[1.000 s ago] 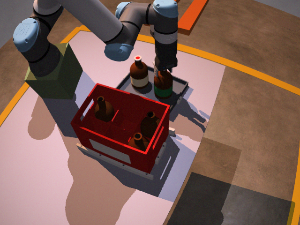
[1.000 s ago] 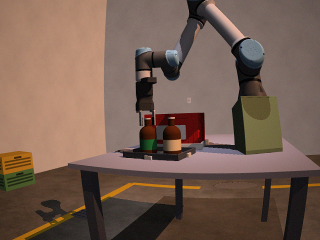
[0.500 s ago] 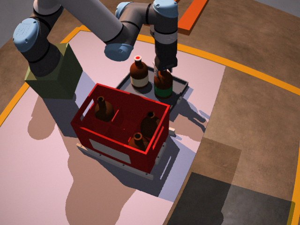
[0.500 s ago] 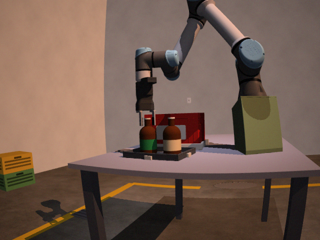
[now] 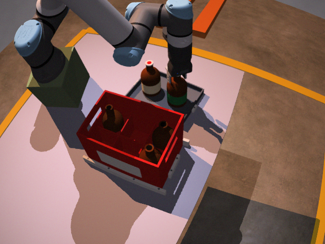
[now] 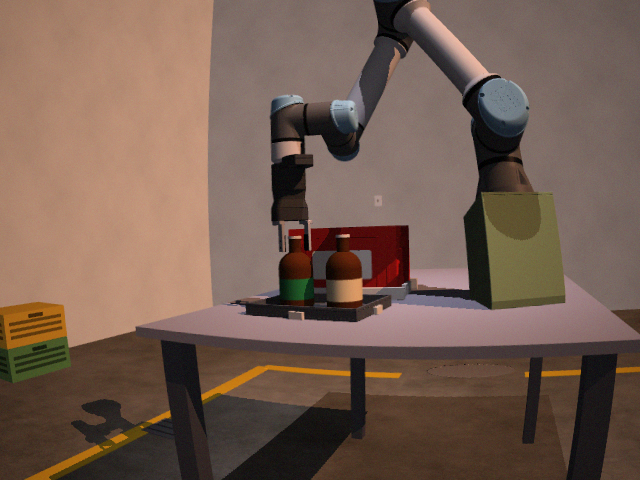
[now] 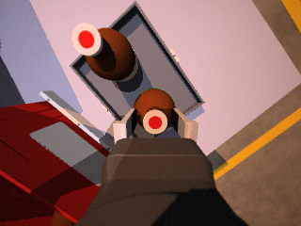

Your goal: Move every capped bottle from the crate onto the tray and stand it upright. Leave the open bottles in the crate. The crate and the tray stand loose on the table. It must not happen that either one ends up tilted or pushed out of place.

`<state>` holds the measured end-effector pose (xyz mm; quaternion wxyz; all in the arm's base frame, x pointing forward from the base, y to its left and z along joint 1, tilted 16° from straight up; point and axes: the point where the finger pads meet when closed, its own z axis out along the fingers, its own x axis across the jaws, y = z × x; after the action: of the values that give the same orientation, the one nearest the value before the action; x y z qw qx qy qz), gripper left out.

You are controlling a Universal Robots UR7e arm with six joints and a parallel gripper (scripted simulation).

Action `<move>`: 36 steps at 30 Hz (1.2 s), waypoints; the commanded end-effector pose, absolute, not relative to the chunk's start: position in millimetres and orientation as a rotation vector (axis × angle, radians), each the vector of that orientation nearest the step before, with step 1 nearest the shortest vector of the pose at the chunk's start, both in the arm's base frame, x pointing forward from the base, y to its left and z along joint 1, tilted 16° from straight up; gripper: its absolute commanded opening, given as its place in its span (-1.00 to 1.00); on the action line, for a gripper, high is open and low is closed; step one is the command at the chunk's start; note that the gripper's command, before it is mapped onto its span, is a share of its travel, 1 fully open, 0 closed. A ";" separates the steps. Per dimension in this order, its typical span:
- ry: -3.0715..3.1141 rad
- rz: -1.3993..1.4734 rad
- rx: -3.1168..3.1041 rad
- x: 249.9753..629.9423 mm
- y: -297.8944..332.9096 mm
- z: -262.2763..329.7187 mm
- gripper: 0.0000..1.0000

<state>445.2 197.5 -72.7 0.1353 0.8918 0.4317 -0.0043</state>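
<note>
Two capped brown bottles stand upright on the dark tray [image 5: 166, 93]. One has a cream label [image 5: 150, 79] and one a green label [image 5: 176, 90]. My gripper [image 5: 176, 76] is open, its fingers on either side of the green-label bottle's neck without gripping it. The side view shows the fingers [image 6: 294, 238] around that bottle's cap, beside the cream-label bottle [image 6: 343, 276]. The wrist view shows the red-dot cap [image 7: 155, 121] between the spread fingers. The red crate [image 5: 131, 136] holds three open bottles: one at the back left [image 5: 112, 119] and two at the right [image 5: 162, 133] [image 5: 149, 153].
A green block [image 5: 61, 79] under the arm's base stands left of the crate. The crate sits just in front of the tray. An orange line runs around the table. Stacked yellow and green crates [image 6: 32, 341] stand on the floor far off.
</note>
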 end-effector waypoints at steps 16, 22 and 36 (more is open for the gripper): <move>1.251 -0.010 2.583 444.9 199.4 -65.8 1.00; 1.251 -0.010 2.583 442.7 204.3 -46.5 1.00; 1.251 -0.009 2.583 440.3 209.6 -25.8 1.00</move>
<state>440.3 208.8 -28.9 0.1354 0.8917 0.4318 -0.0039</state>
